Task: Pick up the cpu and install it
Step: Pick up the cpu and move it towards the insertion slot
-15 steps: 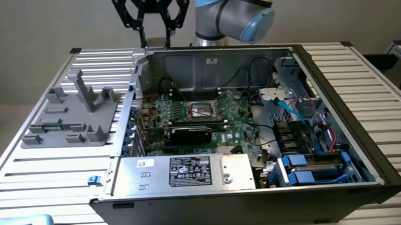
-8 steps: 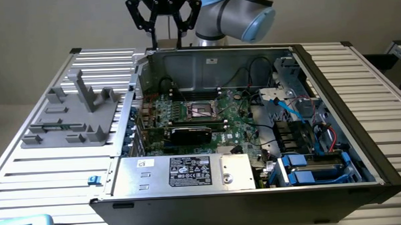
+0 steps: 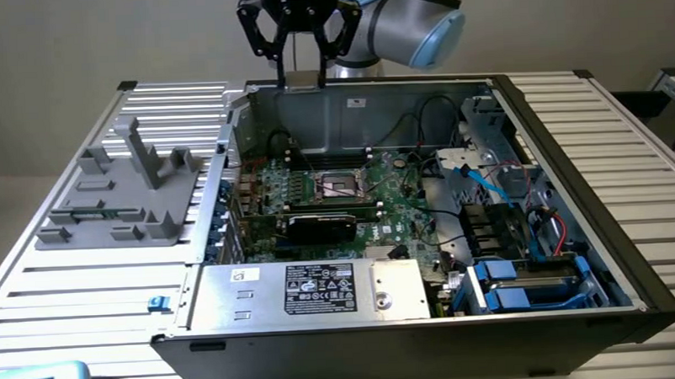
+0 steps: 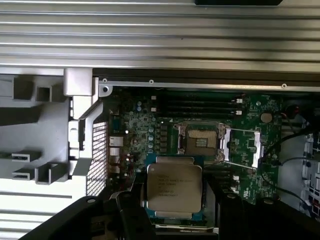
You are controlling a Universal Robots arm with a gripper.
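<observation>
My gripper hangs just above the back wall of the open computer case, shut on the cpu. In the wrist view the cpu is a flat square chip with a silver-grey top. It lies level between my two dark fingers. Well below it, on the green motherboard, the dark square socket stands uncovered. Its metal frame is flipped open to one side.
A large grey plastic fixture stands on the slatted table at the exterior view's left, just outside the case. Inside the case are memory slots, loose cables, a labelled power supply and blue drive bays.
</observation>
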